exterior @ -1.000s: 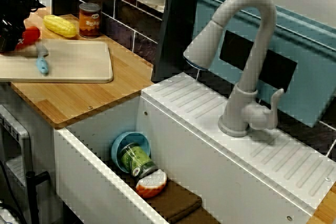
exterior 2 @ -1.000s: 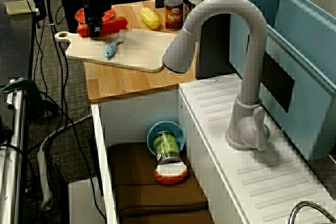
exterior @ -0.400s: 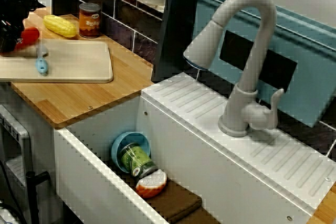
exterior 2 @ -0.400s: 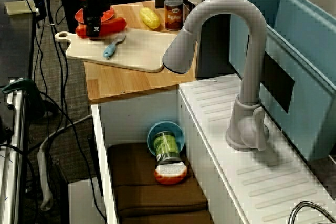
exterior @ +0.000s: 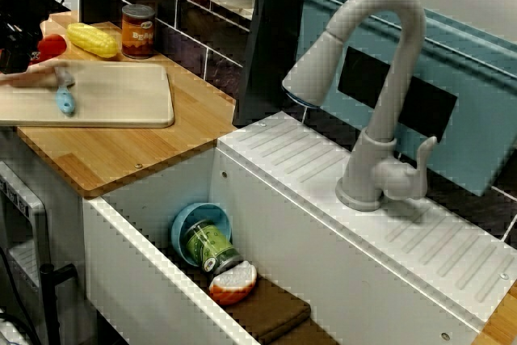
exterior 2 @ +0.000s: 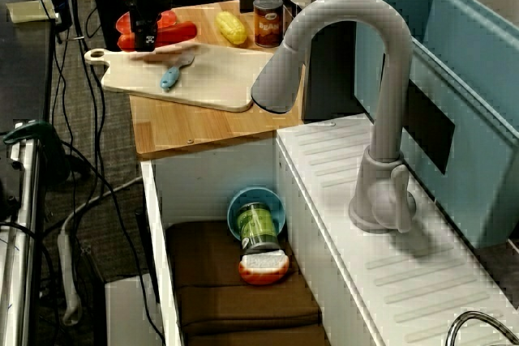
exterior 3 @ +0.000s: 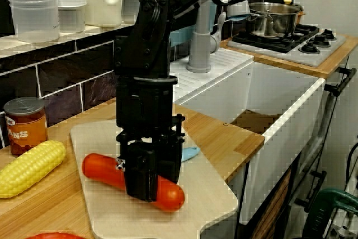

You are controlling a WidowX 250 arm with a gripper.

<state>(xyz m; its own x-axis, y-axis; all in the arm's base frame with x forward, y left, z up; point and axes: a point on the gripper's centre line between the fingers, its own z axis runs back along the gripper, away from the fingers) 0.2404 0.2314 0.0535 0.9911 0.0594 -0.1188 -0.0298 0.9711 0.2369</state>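
Observation:
In the view from the counter end, my gripper point(exterior 3: 146, 186) points straight down and is shut on the middle of a long red vegetable point(exterior 3: 98, 167). It holds the vegetable level, just above the pale cutting board point(exterior 3: 207, 194). The view from above the faucet shows the gripper point(exterior 2: 146, 38) and the red vegetable point(exterior 2: 180, 32) over the board's far left end point(exterior 2: 219, 83). A small blue-handled tool point(exterior 2: 172, 77) lies on the board close by. In the view across the sink, the gripper point(exterior: 18, 50) is cut off at the left edge, with the vegetable point(exterior: 52, 45) beside it.
A corn cob point(exterior 3: 28, 167) and a tin can point(exterior 3: 23, 125) stand behind the board by the tiled wall. A red dish point(exterior 2: 122, 22) sits beyond the gripper. The sink point(exterior 2: 211, 176) holds a blue bowl point(exterior 2: 243, 204), a green jar point(exterior 2: 258, 228) and a brown mat. A grey faucet point(exterior 2: 381, 119) arches over it.
The gripper has risen a little with the red vegetable, lifting it off the cutting board. The blue-handled tool and everything else stay put.

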